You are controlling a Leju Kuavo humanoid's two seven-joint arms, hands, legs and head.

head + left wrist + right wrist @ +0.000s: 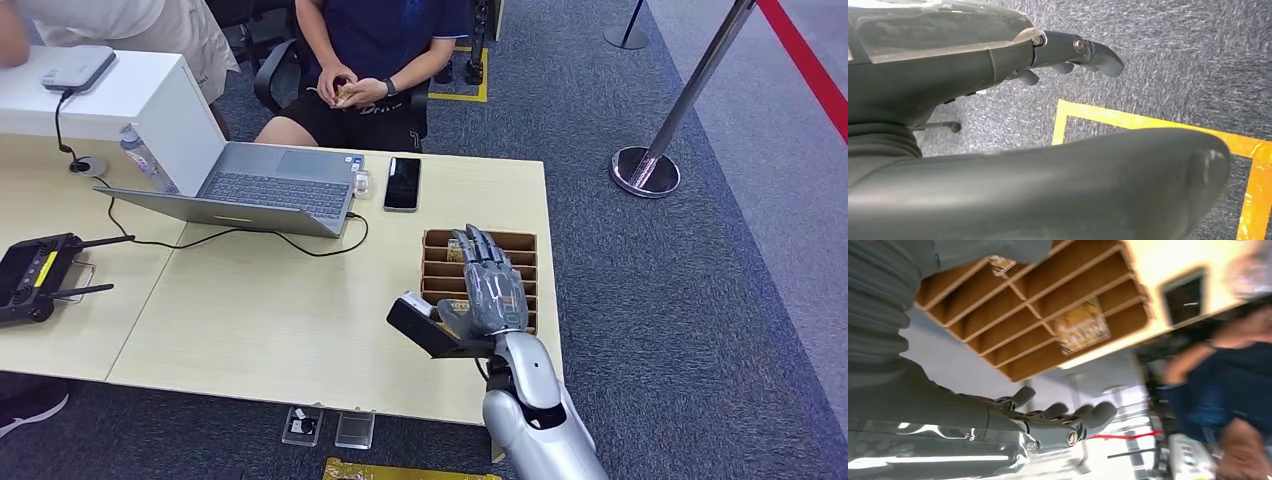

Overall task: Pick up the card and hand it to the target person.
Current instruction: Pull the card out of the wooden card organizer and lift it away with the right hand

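A wooden slotted rack (pixel 520 243) stands near the table's right edge. A gold-patterned card (pixel 455 251) stands in one of its far slots, and the right wrist view shows that card (pixel 1080 330) upright between the dividers. My right hand (pixel 490 285) hovers over the rack with fingers stretched out and nothing in it; its fingers (pixel 1068 415) are close together. Across the table sits a person in a dark blue shirt (pixel 385 35), both hands together in the lap. My left hand (pixel 1073 50) hangs over the carpet, holding nothing.
An open laptop (pixel 270 185) and a black phone (pixel 403 183) lie between the rack and the seated person. A black controller (pixel 35 275) sits at the left edge, a white box (pixel 110 95) at the back left. A stanchion base (pixel 645 170) stands on the carpet at the right.
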